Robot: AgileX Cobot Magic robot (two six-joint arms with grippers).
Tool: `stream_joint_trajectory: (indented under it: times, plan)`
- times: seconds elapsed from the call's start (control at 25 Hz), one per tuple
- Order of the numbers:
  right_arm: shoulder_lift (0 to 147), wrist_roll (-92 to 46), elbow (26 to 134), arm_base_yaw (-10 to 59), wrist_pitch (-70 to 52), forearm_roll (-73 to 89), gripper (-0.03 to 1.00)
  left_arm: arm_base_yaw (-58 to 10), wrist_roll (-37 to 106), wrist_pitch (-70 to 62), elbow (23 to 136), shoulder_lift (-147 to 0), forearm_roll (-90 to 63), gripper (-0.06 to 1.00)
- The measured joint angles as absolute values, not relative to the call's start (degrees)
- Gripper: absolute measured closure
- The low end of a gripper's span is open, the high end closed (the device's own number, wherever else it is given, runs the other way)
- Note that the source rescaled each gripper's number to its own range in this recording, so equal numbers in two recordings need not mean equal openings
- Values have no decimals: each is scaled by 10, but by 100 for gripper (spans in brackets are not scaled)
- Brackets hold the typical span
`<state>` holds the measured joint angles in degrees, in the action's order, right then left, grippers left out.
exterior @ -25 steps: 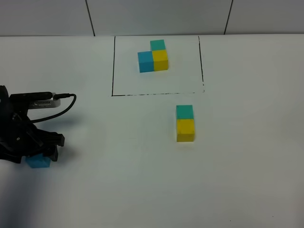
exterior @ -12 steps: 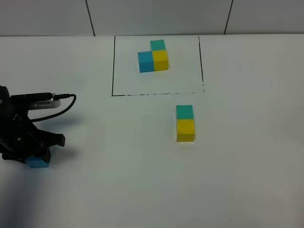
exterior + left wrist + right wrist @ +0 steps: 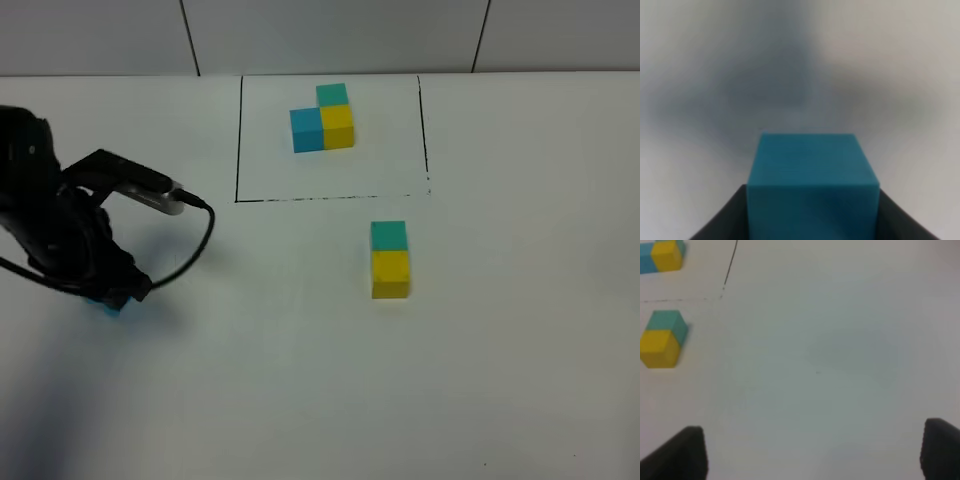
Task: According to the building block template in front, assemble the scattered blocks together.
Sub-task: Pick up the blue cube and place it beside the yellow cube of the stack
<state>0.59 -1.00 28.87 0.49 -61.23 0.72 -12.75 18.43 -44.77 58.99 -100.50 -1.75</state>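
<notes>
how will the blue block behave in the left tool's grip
Probably stiff: the blue block keeps square edges while clamped by the left tool. Flat faces suggest it won't roll once set down. Its matte surface likely resists slipping.

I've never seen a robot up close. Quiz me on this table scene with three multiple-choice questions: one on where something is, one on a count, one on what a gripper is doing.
1. Where does the loose green cube sit?
A. Touching the loose yellow cube, on its side toward the black frame
B. Inside that frame
C. Alone, apart from every other cube

2. How many cubes make up the cluster inside the frame?
A. Two
B. Three
C. Four

3. What is the left gripper doing?
A. Standing open and empty
B. Shut on a yellow cube
C. Shut on the blue cube

Answers:
1 A: the high view shows green and yellow joined just outside the frame.
2 B: one blue, one yellow and one green.
3 C: the left wrist view shows the blue cube between the dark fingers.
</notes>
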Motion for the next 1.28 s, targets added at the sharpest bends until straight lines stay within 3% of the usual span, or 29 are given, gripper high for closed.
stream_joint_trajectory:
  times: [0.16,0.72,1.28]
  plan:
    - [6,-10,289,5,-612,7,24,-170,322,-498,660,-1012,-17,94]
    - [6,-10,289,5,-612,7,24,-305,547,-529,871,-1156,-17,94]
    - [6,-10,289,5,-612,7,24,-366,613,-516,959,-1262,-30,94]
